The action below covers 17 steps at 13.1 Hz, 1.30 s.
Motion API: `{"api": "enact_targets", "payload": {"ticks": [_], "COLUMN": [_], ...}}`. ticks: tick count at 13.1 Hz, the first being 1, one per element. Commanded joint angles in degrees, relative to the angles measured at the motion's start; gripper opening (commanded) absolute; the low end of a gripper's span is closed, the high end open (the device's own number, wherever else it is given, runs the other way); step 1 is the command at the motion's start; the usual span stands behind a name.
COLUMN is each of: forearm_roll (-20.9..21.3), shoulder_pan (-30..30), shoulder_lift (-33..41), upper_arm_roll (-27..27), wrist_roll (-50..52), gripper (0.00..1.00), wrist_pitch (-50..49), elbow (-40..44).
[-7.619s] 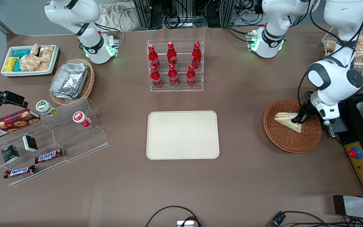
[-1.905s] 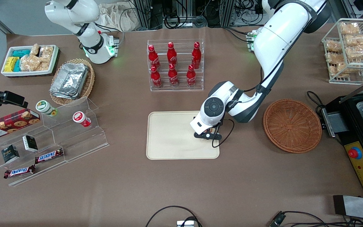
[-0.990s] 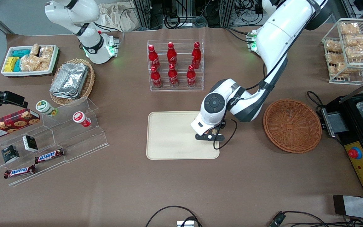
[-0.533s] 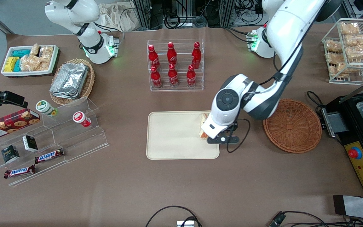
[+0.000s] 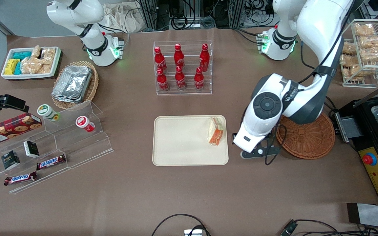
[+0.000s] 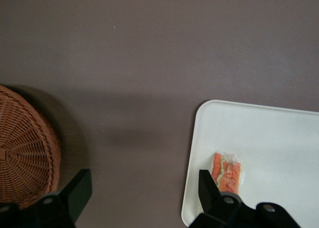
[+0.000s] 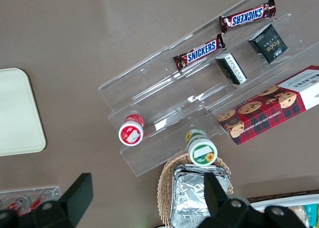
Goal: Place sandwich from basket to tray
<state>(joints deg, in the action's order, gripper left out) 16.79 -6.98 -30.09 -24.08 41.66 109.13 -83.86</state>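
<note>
On the counter (image 5: pixel 189 193) the tray (image 5: pixel 182 144) lies flat, nearer the front camera than the rack of red bottles (image 5: pixel 182 67); the sandwich (image 5: pixel 216 131) rests on the tray, close to the rim at the working arm's end, its orange and green cut edge facing the front camera; in my wrist view the sandwich (image 6: pixel 228 172) shows the same orange edge, just inside the tray's rim (image 6: pixel 192 173).

My hand (image 5: pixel 258 152) hovers over bare counter between the tray and the basket (image 5: pixel 307 139), touching neither; its fingers (image 6: pixel 77 188) are spread wide and hold nothing, so the sandwich is released; the basket (image 6: pixel 25 153) looks emptied.

I judge the sandwich light and soft, the bread easily crushed and the clear wrap somewhat slippery; if I had to take it again, I would close gently across the two flat bread faces near the middle, not on the filling edge or a loose fold of wrap; it sits fairly near the rim, so a nudge could push it off.

The placing looks done to me; what remains is drawing my arm clear.
</note>
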Motion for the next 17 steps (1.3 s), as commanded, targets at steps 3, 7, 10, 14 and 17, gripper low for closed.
{"api": "enact_targets", "payload": {"ticks": [3,7,10,14,17], "forearm_roll": [1.05,0.44,-2.01,-4.74,-5.88], "shoulder_pan": [0.57,1.01,1.18,1.18,2.93], "shoulder_lift": [1.96,5.21,9.07,14.0,17.6], "upper_arm_roll": [1.83,5.0,9.13,12.83,13.53], "wrist_roll": [0.26,-4.28,-12.2,-19.15,-24.24], "gripper": [1.0,1.0,1.0,1.0,1.0], "wrist_pitch": [-2.08,-3.83,-5.77,-6.03,-7.0], "elbow": [0.63,0.19,-1.3,-4.99,-7.71]}}
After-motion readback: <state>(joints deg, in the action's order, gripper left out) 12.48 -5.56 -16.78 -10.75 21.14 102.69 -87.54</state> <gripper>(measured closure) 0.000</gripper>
